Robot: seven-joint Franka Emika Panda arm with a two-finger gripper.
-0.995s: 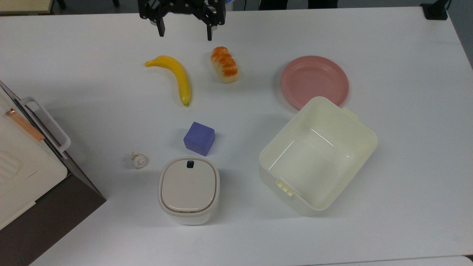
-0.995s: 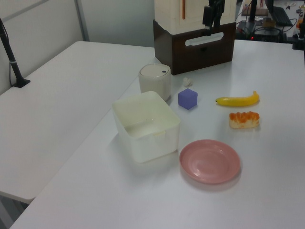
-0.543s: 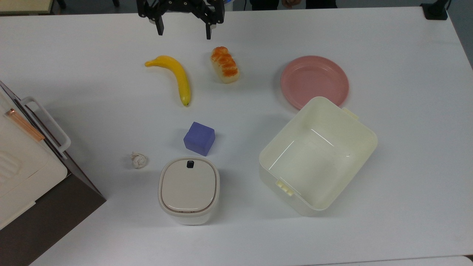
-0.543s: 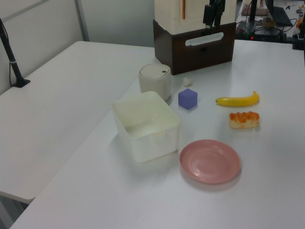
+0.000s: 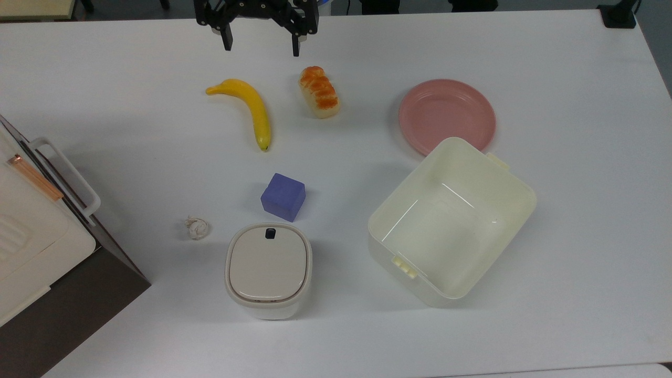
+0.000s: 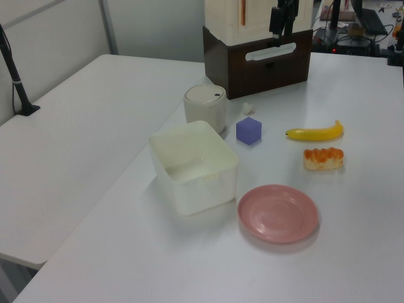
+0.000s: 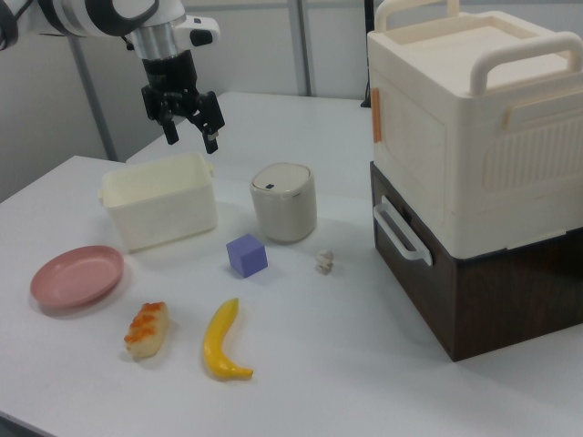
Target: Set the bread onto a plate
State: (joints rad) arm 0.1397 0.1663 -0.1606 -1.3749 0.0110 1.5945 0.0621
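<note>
A white tabletop (image 5: 577,220) spans the top view. In the left view, a second white table (image 6: 69,145) stands at left, pale wall panels (image 6: 151,25) behind.

The gripper (image 5: 261,46) has stayed still near the top view's upper edge.

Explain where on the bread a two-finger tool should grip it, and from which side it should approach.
Grip the bread across its narrow width at mid-length, descending from above. It lies flat and alone on the table, so its pale long sides are free; the open tool would likely need turning to straddle them.
</note>
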